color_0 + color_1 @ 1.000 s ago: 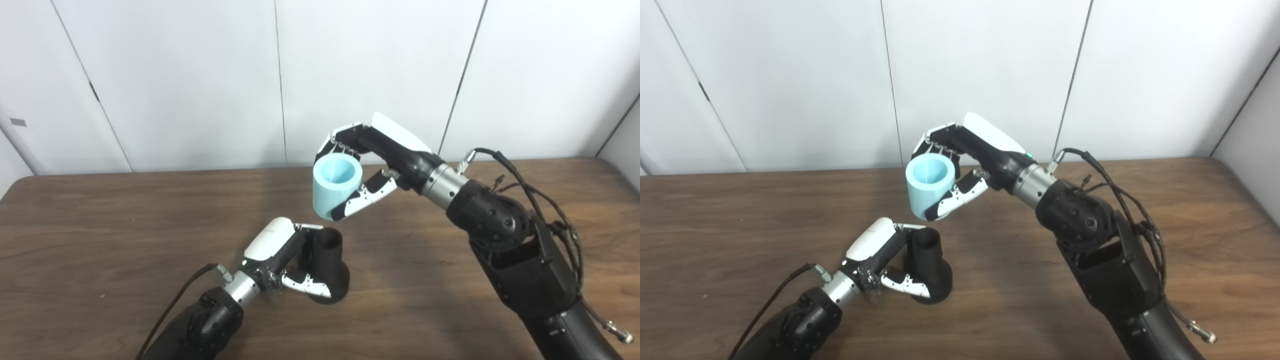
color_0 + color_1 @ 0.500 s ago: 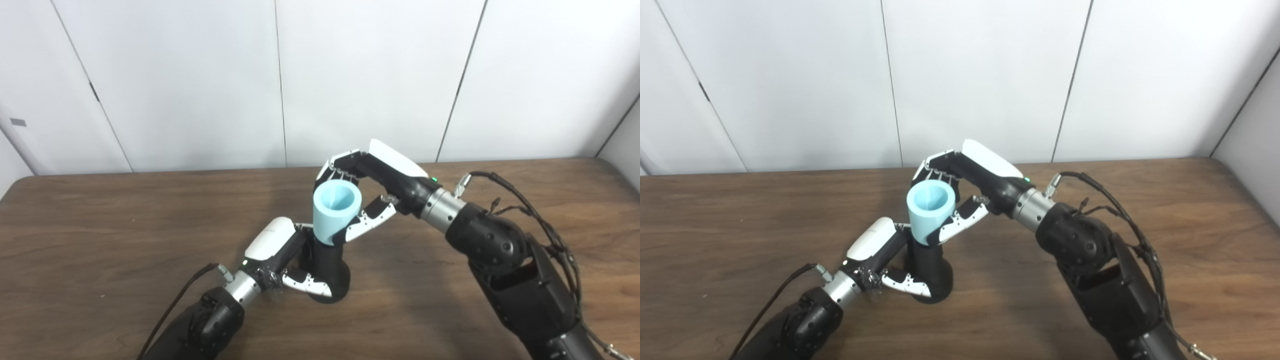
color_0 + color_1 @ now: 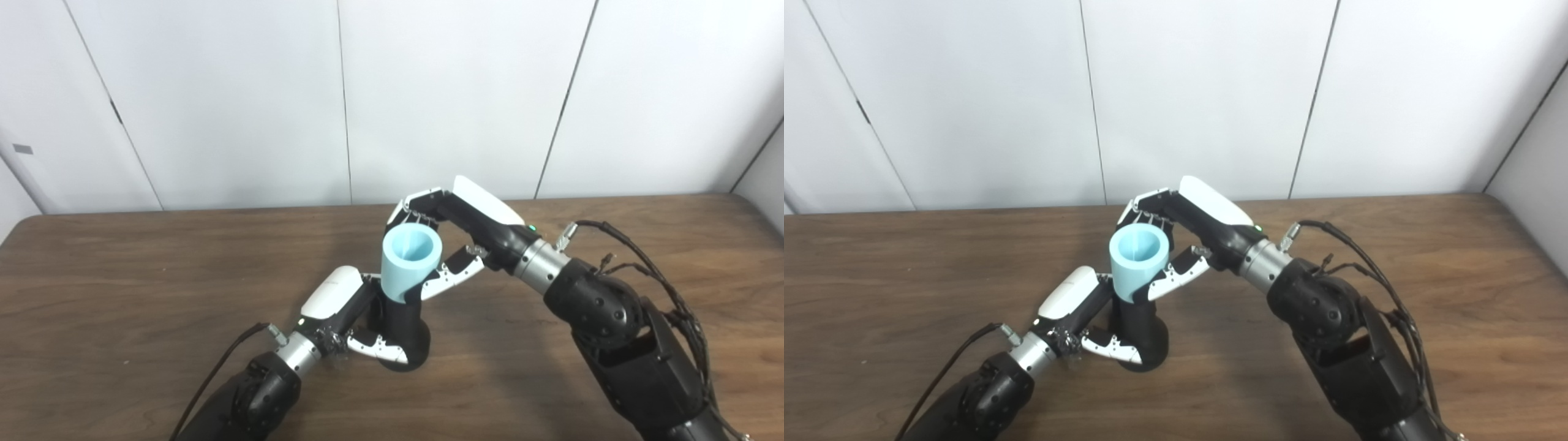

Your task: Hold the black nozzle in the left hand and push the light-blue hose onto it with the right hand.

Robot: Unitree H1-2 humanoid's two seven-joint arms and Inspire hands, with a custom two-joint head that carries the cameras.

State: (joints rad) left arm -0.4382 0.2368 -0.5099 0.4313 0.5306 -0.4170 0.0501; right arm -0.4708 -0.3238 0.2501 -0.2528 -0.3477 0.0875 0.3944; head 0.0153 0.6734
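Note:
The black nozzle (image 3: 407, 334) stands upright on the brown table (image 3: 122, 288), its flared base down. My left hand (image 3: 343, 312) is shut on it from the left, thumb across the base. The light-blue hose (image 3: 407, 260), a short wide tube with its open end facing up, sits over the nozzle's neck and hides the nozzle's top. My right hand (image 3: 456, 236) is shut on the hose, fingers curled behind it and thumb in front. In the right eye view the hose (image 3: 1137, 260) tops the nozzle (image 3: 1139, 334) the same way.
A white panelled wall (image 3: 343, 98) rises just behind the table's far edge. Black cables (image 3: 637, 269) loop off my right forearm. The table's rounded left corner (image 3: 24, 223) shows at the far left.
My right hand has brought the hose down from above onto the nozzle's neck, and it has sunk slightly further in the last half second. The left hand has held still.

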